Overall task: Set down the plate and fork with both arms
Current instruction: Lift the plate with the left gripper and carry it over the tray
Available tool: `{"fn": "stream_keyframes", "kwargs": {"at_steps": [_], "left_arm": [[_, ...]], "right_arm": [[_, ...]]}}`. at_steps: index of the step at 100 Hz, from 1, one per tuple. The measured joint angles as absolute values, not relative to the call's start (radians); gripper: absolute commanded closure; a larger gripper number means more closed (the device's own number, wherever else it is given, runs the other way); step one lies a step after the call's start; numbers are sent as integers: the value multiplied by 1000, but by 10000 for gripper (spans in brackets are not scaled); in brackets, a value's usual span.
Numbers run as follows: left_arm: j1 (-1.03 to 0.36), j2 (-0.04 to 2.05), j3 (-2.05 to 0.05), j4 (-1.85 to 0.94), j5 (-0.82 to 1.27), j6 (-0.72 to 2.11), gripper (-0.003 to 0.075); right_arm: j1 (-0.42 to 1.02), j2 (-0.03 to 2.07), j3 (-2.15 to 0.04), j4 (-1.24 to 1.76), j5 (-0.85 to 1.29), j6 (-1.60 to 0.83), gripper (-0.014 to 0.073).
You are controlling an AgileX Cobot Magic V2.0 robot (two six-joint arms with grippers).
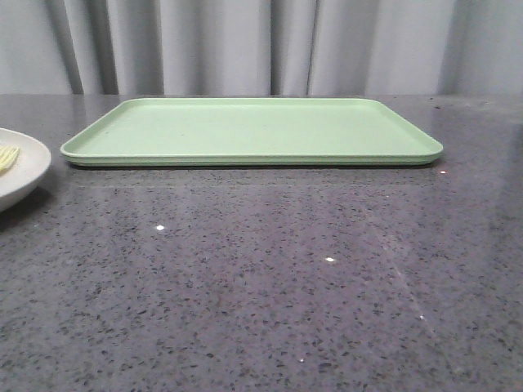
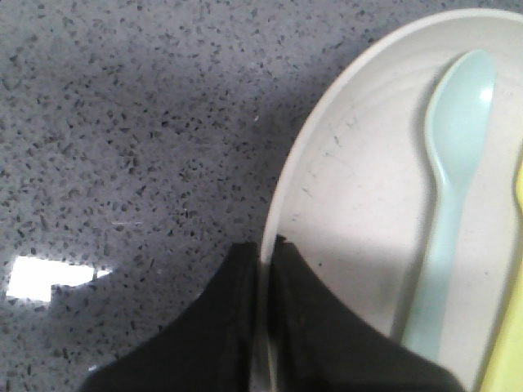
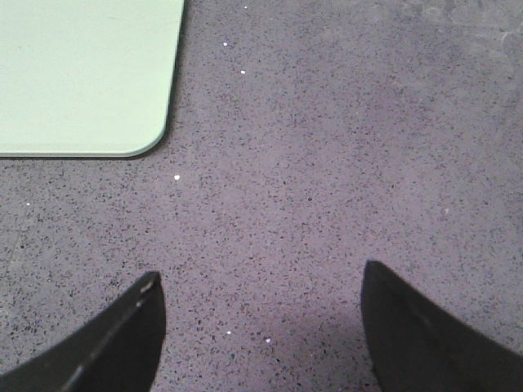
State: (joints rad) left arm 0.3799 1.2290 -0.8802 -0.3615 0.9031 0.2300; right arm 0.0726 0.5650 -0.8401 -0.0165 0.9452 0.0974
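speckled grey surface (image 1: 261, 286) carries the green tray (image 1: 253, 131). left fingers (image 2: 261, 327) pinch the plate (image 2: 368, 171) rim; lift level so fork (image 2: 511, 327) and spoon (image 2: 449, 188) stay put. right fingers (image 3: 261, 327) spread, empty.

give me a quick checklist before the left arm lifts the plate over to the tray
1. Left gripper jaws closed on the plate rim: ok.
2. Fork lying in the plate: ok, only its yellow edge shows.
3. Spoon lying loose in the plate, may slide: not ok.
4. Green tray surface free for the plate: ok.
5. Right gripper open, holding nothing: ok.
6. Grip firm enough for the lift: cannot tell.
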Motion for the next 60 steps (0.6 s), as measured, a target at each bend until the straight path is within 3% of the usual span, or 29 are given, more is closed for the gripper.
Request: {"fn": "stream_keyframes", "kwargs": {"at_steps": [60], "left_arm": [[384, 1193, -1029, -596, 985, 244, 741]], "right_arm": [[73, 565, -840, -16, 945, 97, 83]]}}
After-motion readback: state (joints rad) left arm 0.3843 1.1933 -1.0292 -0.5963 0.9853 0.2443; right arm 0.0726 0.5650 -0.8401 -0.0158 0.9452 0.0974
